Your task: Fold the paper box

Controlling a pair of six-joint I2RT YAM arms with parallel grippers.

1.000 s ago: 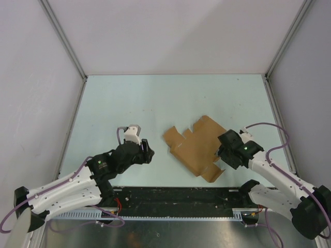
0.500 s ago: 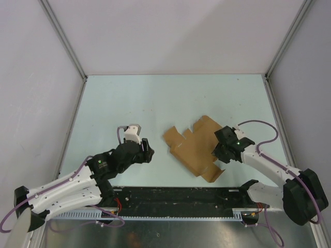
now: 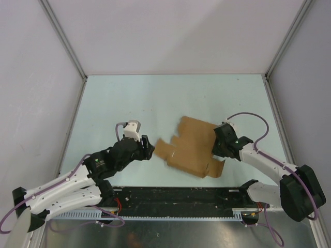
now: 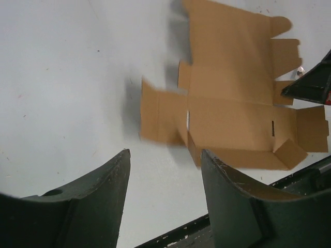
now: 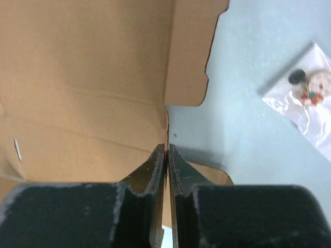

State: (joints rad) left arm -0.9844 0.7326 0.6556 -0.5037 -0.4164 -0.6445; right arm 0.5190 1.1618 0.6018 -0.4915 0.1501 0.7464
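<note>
Low in the top view, the left gripper (image 3: 147, 146) hangs at left of centre, its jaws standing well apart with nothing between them. Its own wrist camera shows the two dark fingers (image 4: 98, 201) framing bare table, with the cardboard just ahead of them. Over on the right side, the right gripper (image 3: 216, 148) is pinched down tight on the paper box (image 3: 189, 147). The right wrist view shows it plainly: both fingertips (image 5: 158, 160) squeeze a thin cardboard edge that runs up between them. The box is a flat brown die-cut sheet with flaps and tabs spread out, and it lies between the two grippers, slightly right of centre. Its left flap (image 4: 160, 116) is blurred and throws a shadow on the surface; I can't tell whether it is off the table. In the right wrist view, a small clear packet (image 5: 307, 95) lies on the table at the upper right, just beside the sheet. Beyond it all, the pale green table (image 3: 155, 98) runs to the white back wall.
</note>
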